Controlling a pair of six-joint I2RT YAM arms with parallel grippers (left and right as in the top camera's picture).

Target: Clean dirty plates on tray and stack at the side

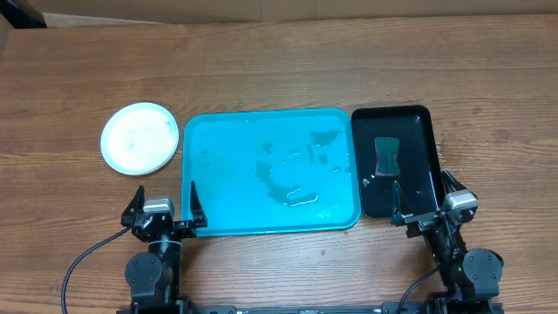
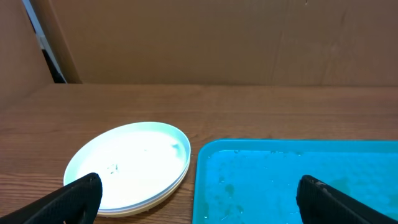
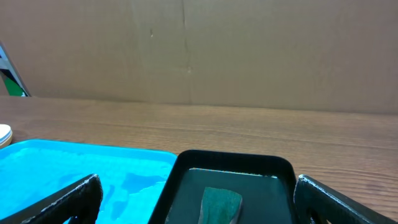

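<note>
I judge cleaning done: the stacked plates (image 1: 139,138) sit at nine o'clock of the tray (image 1: 227,174); left gripper (image 1: 166,194) and right gripper (image 1: 423,187) gape empty.

Brown wooden table (image 1: 279,61), grain running left to right. On its right half, a glossy black tray (image 1: 417,131): narrow, round-cornered, raised rim, long side pointing away from the near edge. Inside, lying flat around the middle, a dark green sponge (image 1: 386,154), clear of the walls. Wet sheen on the tray floor around it. Behind the table, upright brown cardboard (image 3: 186,50) with a vertical seam. At its left end, a dark gap, contents unclear.
</note>
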